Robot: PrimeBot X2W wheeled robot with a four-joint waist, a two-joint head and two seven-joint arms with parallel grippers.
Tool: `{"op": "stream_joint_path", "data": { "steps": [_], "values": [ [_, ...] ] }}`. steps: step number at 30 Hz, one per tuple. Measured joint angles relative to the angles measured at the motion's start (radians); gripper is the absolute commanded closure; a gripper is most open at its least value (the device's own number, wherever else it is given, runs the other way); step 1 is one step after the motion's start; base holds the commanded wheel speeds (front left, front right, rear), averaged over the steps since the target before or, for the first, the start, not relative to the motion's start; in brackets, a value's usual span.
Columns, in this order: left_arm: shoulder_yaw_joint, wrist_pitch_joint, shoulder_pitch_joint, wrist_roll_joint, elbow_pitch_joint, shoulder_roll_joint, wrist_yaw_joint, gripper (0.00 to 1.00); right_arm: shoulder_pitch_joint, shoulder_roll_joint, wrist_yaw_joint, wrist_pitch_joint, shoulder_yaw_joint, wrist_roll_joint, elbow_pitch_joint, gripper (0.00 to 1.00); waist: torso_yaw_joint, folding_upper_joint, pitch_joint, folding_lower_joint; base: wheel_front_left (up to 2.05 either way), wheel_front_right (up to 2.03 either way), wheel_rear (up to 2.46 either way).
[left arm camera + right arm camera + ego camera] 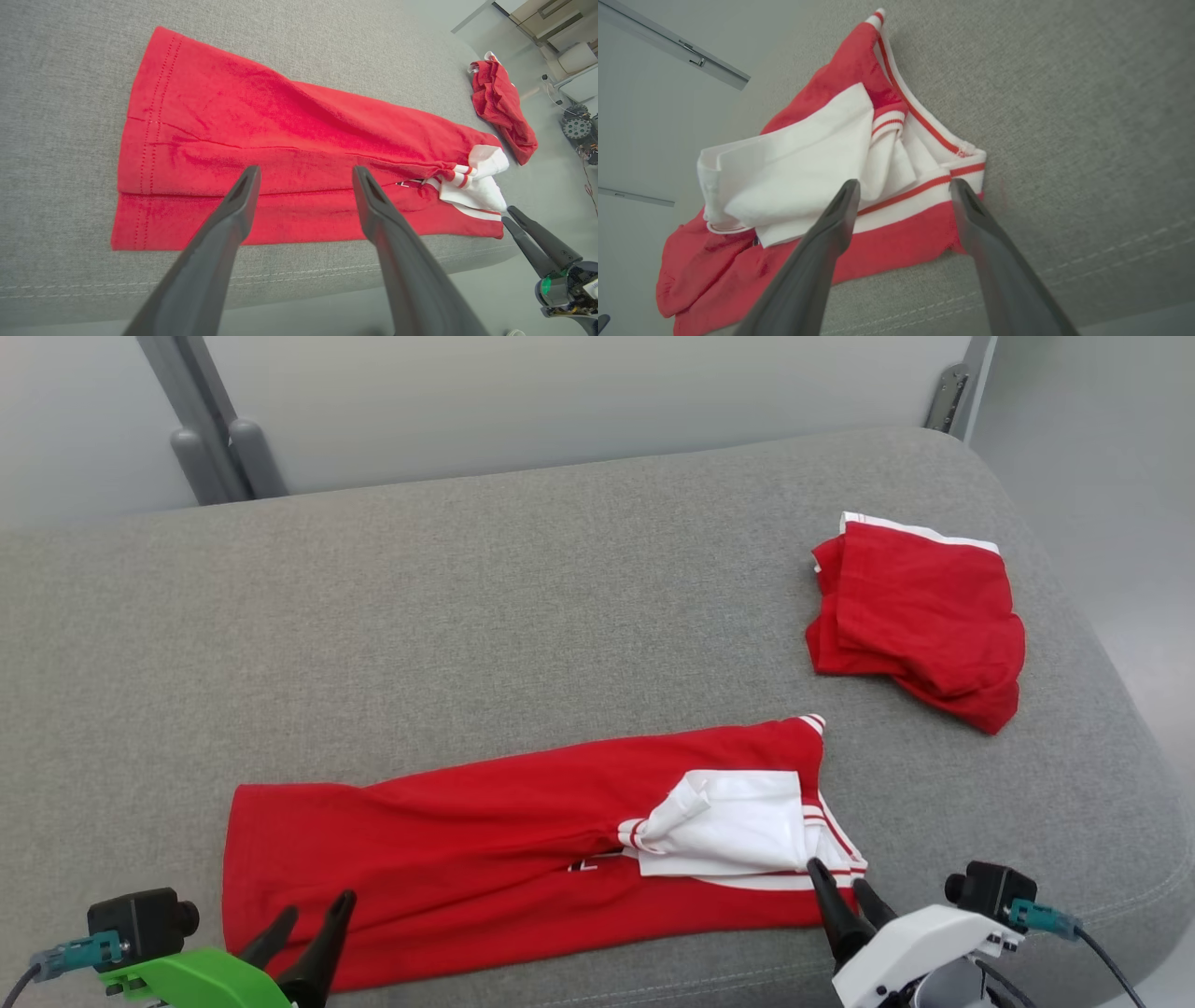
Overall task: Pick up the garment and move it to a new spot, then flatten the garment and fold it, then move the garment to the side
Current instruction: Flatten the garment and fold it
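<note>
So the left claw (318, 903) and right claw (836, 875) are both wide open, empty. One's at each end of the shirt (448, 831), probably to fold it.

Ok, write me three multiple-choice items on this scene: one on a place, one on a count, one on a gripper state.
1. Relative to the long flattened red garment with white trim, the small crumpled red bundle lies:
A. beyond it, to the right
B. to its left
C. on top of it

2. Red cloth items on the grey fabric cushion:
A. one
B. two
C. three

3. The left gripper and right gripper are:
A. both open, holding nothing
B. both shut on cloth
C. one shut, one open

Answers:
1 A: the head view shows the bundle far right, apart from the garment.
2 B: the garment and the bundle make two.
3 A: each wrist view shows fingers spread, gripping nothing.
</note>
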Motion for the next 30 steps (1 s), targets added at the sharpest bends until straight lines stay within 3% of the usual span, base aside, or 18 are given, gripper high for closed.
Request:
{"op": "stream_joint_path", "data": {
  "steps": [5, 18, 30],
  "values": [
    [-0.003, 0.000, 0.003, 0.042, -0.024, 0.010, 0.001, 0.00, 0.073, 0.009, 0.022, -0.009, -0.008, 0.057, -0.009, 0.00, -0.024, 0.0000, 0.001, 0.0000, 0.00, 0.00, 0.00],
    [0.000, -0.017, 0.002, 0.130, -0.066, 0.029, 0.009, 0.00, 0.123, 0.035, 0.151, -0.027, -0.004, 0.174, 0.012, 0.00, -0.024, 0.0000, -0.019, 0.0000, 0.00, 0.00, 0.00],
    [0.001, -0.039, 0.009, 0.195, -0.092, 0.025, 0.017, 0.00, 0.128, 0.041, 0.191, -0.039, -0.012, 0.236, 0.074, 0.00, 0.003, 0.0000, -0.036, 0.0000, 0.00, 0.00, 0.00]
  ]
}}
